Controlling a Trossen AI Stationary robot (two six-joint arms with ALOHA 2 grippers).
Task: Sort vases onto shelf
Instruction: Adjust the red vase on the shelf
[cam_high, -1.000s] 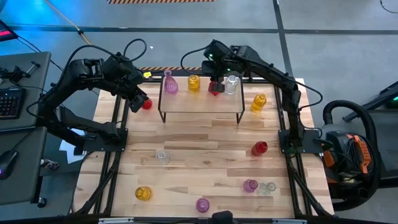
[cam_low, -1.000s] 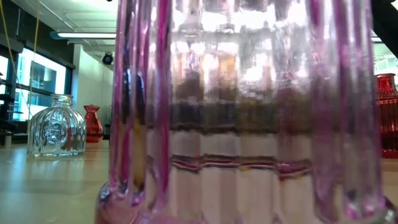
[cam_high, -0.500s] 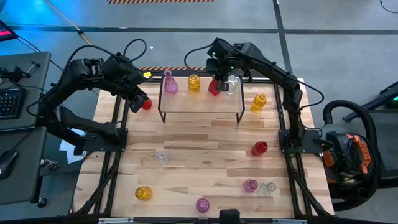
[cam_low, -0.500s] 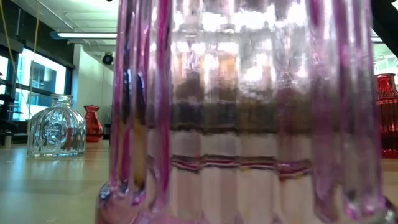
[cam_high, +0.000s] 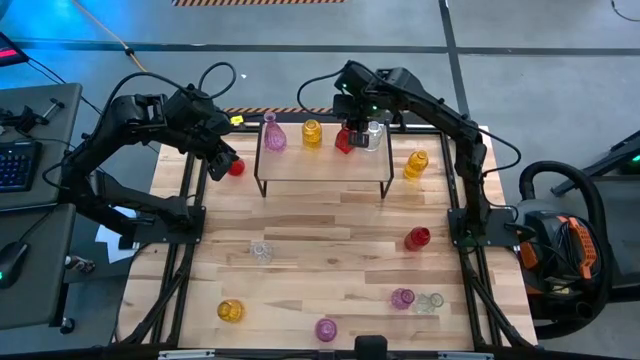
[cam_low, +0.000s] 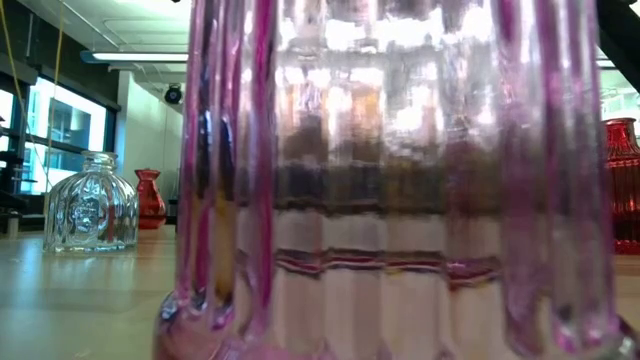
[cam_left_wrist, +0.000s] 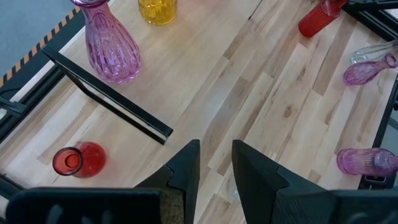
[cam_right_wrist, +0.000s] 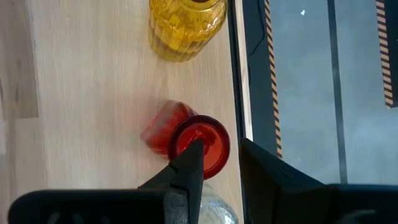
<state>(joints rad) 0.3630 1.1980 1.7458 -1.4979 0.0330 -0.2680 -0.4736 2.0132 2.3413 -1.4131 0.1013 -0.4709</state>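
The shelf (cam_high: 320, 172) stands at the table's far side. A pink vase (cam_high: 273, 137), a yellow vase (cam_high: 312, 133), a red vase (cam_high: 344, 142) and a clear vase (cam_high: 376, 130) stand on it. My right gripper (cam_right_wrist: 221, 149) hovers above the red vase (cam_right_wrist: 165, 130), open, pointing steeply down. One fingertip (cam_right_wrist: 194, 152) is over the vase's mouth and the other is outside the rim. My left gripper (cam_left_wrist: 216, 149) waits open above the table's far left, near a red vase (cam_left_wrist: 78, 160) on the table. My right gripper has one fingertip over the mouth (cam_right_wrist: 208, 138) of the red vase and the other beyond the rim, coming from above. Whether either finger touches the glass, I cannot tell. The vase stands on the shelf top.
More vases are scattered on the table: yellow (cam_high: 416, 164), red (cam_high: 417, 238), clear (cam_high: 261, 251), yellow (cam_high: 230, 311), pink (cam_high: 326, 329), pink (cam_high: 402, 298) and clear (cam_high: 430, 301). In the low view a pink vase (cam_low: 400, 180) fills the picture, close to the camera.
My right gripper has edged a little toward the clear vase above the shelf and rolled slightly. It now covers part of that vase. The red vase stays where it was.
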